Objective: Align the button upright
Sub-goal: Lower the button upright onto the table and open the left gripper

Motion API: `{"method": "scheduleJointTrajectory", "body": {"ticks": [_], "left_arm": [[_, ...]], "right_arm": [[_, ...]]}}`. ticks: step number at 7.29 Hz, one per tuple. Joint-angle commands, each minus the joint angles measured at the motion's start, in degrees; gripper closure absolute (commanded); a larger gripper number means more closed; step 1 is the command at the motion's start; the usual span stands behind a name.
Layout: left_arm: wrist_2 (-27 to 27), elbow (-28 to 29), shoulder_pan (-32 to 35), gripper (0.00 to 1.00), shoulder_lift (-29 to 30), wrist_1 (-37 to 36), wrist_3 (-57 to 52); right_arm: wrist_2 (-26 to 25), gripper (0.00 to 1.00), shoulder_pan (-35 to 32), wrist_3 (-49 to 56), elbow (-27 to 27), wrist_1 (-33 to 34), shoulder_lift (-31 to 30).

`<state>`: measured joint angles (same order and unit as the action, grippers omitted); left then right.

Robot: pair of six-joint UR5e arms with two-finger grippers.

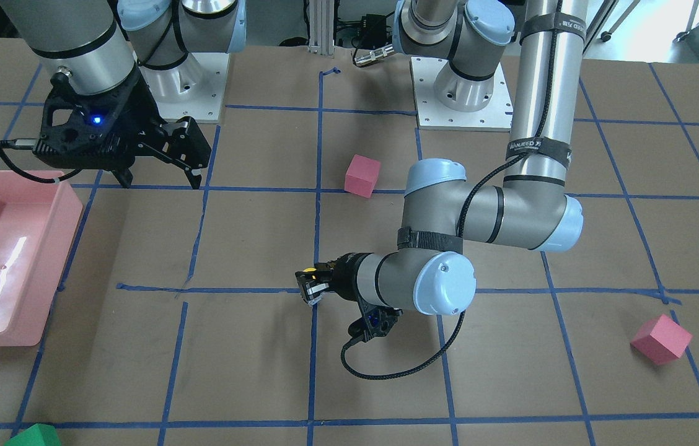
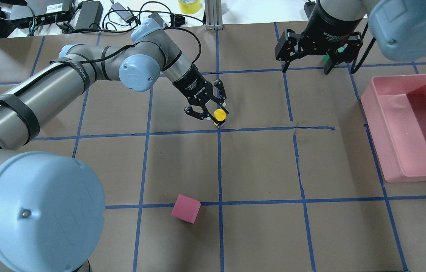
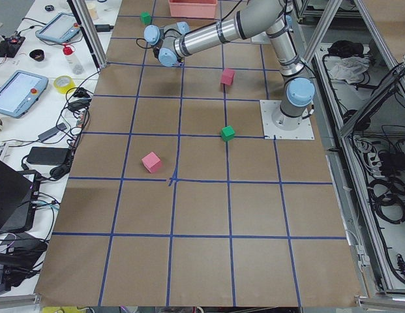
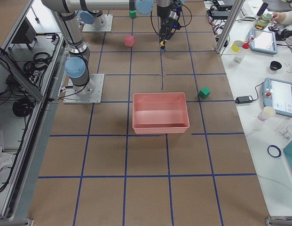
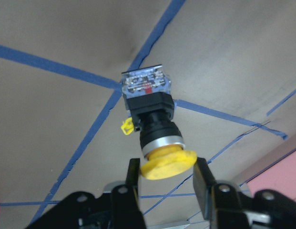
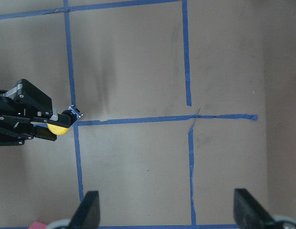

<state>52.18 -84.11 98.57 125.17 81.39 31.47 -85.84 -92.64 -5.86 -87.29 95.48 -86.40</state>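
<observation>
The button [image 5: 152, 119] has a yellow mushroom cap, a black body and a silvery base. My left gripper [image 5: 167, 175] is shut on the cap, with one finger on each side of it. The button is tilted, with its base pointing down at a crossing of blue tape lines. I cannot tell whether the base touches the table. The button [image 2: 219, 114] and my left gripper [image 2: 216, 113] also show near the table's middle in the overhead view, and the button [image 1: 308, 271] shows in the front view. My right gripper [image 2: 306, 70] is open and empty, hovering far from the button, near the bin.
A pink bin [image 2: 371, 94] stands on the robot's right side. One pink cube [image 2: 185, 208] lies near the robot's base and another [image 1: 661, 339] lies on the far left side. A green cube [image 1: 33, 435] sits at the far edge. Blue tape lines grid the brown table.
</observation>
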Motion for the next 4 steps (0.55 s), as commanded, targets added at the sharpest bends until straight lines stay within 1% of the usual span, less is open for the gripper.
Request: {"method": "scheduleJointTrajectory", "body": {"ticks": [1,2,4], "left_arm": [[0.45,-0.53,-0.04,0.67,0.16,0.00,-0.01],[0.64,-0.53,-0.04,0.65,0.17,-0.09,-0.09],[0.64,-0.61,-0.04,0.53,0.60,-0.09,0.43]], "right_arm": [[-0.47,0.00,0.00,0.06,0.01,-0.03,-0.17],[0.22,0.00,-0.09,0.06,0.10,0.06,-0.09],[-0.12,0.00,0.00,-0.02,0.10,0.06,-0.09]]}}
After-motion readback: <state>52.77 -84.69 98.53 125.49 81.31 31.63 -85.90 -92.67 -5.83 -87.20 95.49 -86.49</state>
